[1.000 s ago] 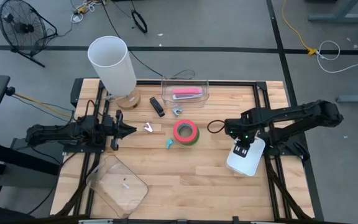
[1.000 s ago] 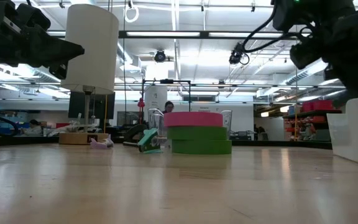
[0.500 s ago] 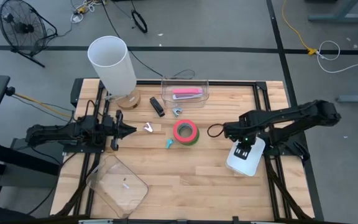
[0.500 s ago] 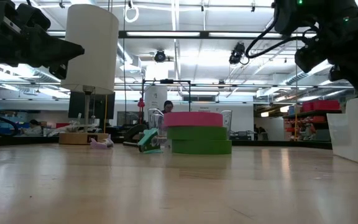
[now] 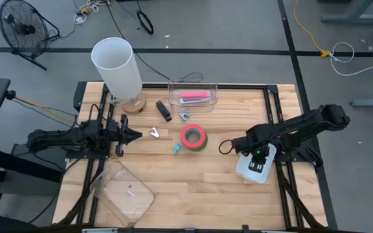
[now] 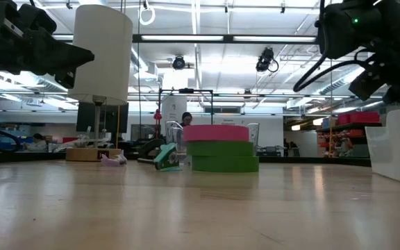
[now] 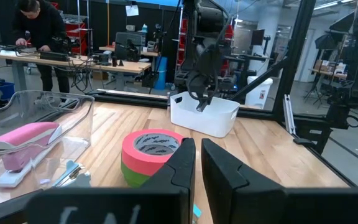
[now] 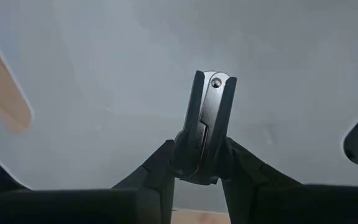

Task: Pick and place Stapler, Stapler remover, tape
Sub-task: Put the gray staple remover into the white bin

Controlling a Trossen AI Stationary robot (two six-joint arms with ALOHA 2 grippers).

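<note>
My right gripper [image 5: 258,158] points steeply down over the white bin [image 5: 253,171] at the table's right and is shut on a small dark stapler remover [image 8: 205,124] with a silver metal middle. Stacked pink and green tape rolls [image 5: 193,137] lie flat mid-table. Beyond them a black stapler [image 5: 164,110] lies on the wood, and a pink stapler [image 5: 194,97] lies in a clear box. My left gripper [image 5: 136,135] waits shut and level at the table's left, pointing toward the tape [image 7: 151,152]. My right gripper pinches the stapler remover's upper end between its two fingers, coming from above and pointing down. The piece sticks out past the fingertips, its free end [image 8: 215,81] toward the bin's white floor. It is being lowered into the bin.
A tall white cylinder [image 5: 116,66] stands at the far left. A clear box [image 5: 193,96] sits at the far middle, a clear lid [image 5: 123,192] near the front left. Small metal and teal pieces [image 5: 176,149] lie around the tape. Bare wood lies along the near edge.
My right gripper has sunk toward the white bin, shifting toward the table's near edge and tipping more steeply downward, with the stapler remover still between its fingers.
</note>
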